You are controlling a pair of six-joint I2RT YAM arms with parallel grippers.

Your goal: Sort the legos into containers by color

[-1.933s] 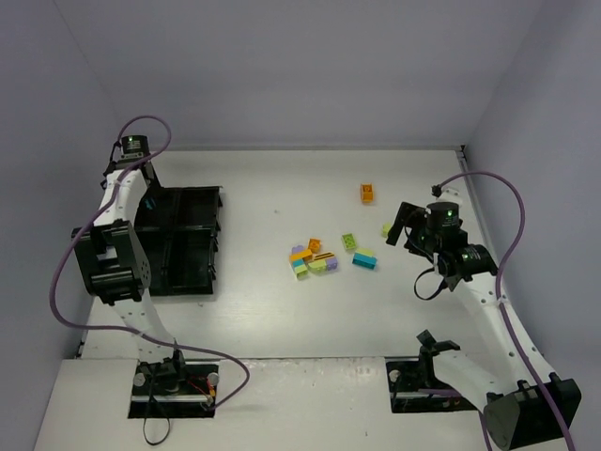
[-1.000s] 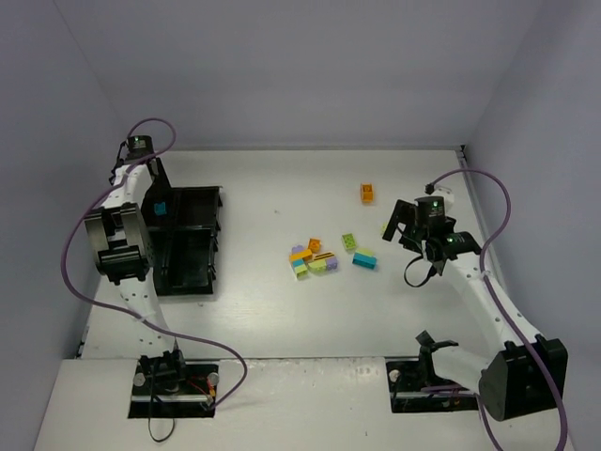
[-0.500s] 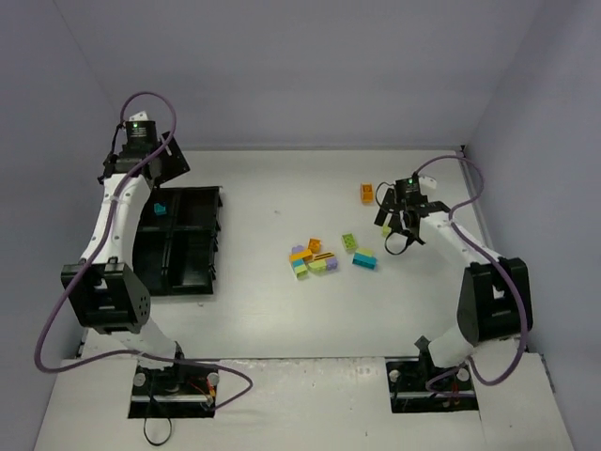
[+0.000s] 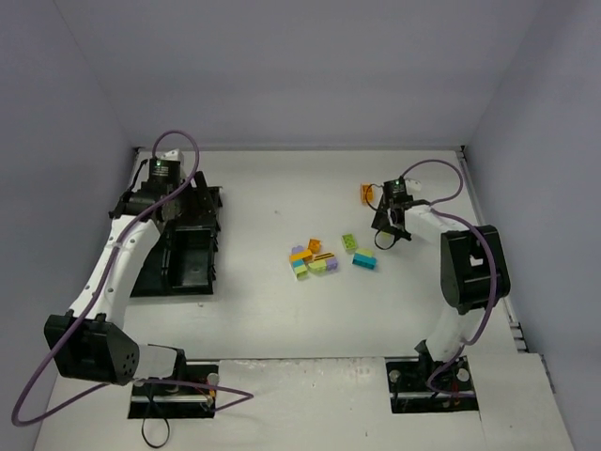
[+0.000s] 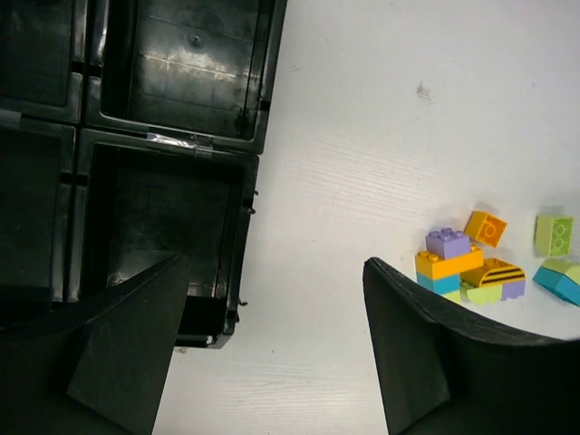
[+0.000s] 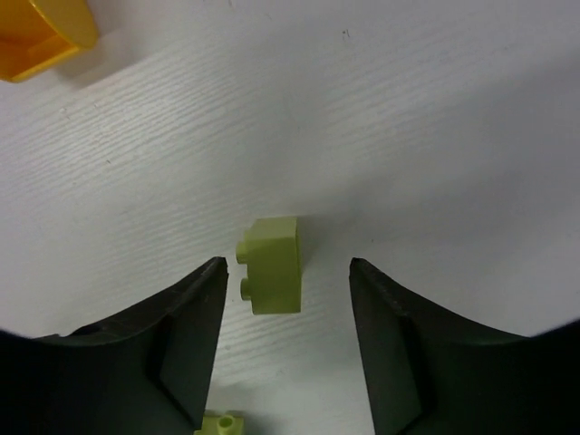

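The top camera overlooks the whole white tabletop (image 4: 282, 310). The left wrist view, facing down, shares its black four-compartment plastic tray (image 5: 268, 63). The right wrist view looks closest.

1. The light is bright, even and soft. It comes from above, and the white table (image 4: 282, 310) carries only faint shadows.
2. Ahead of the left claw (image 5: 274, 263), pale glare streaks lie on the glossy black tray (image 5: 195, 68). The claw's own fingers look dark and slightly out of focus.
3. Between the fingers of the right claw (image 6: 287, 263), the lime brick (image 6: 272, 267) is sharp, with a weak shadow beside it.
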